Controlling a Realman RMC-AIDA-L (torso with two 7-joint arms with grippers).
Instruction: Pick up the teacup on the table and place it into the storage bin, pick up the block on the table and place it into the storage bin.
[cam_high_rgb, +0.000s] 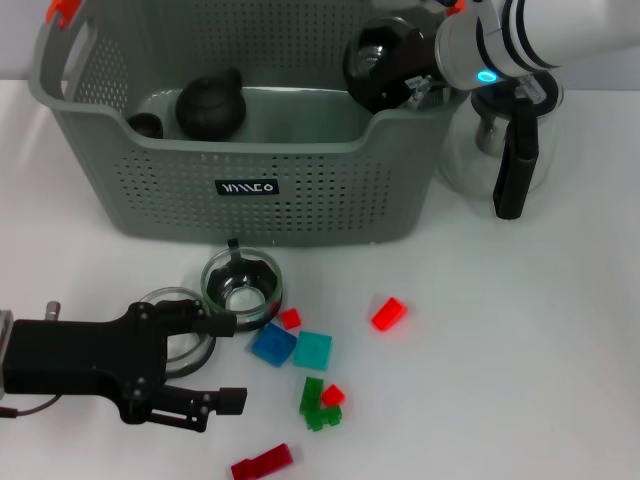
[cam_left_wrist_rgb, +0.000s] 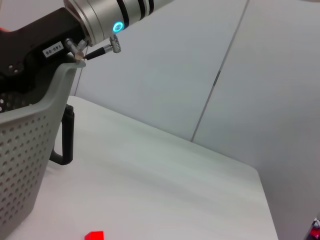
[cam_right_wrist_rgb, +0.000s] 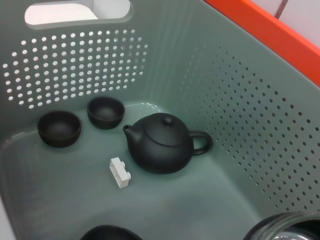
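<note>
Two glass teacups (cam_high_rgb: 243, 288) sit just ahead of the left gripper (cam_high_rgb: 222, 360), whose fingers are spread. It should straddle one rim squarely before closing. Right gripper (cam_high_rgb: 400, 75) hovers over the storage bin (cam_high_rgb: 250, 170); grip unreadable.

Left pincer (cam_high_rgb: 228, 360): lower left of the head view, my black wrist lying level and pointing toward frame right, two fingers spread apart, one upper, one lower. Right arm: enters from the upper right corner, white sleeve with a glowing blue ring; its pincer (cam_high_rgb: 385, 65) sits at upper centre-right, its finger state unreadable.
</note>
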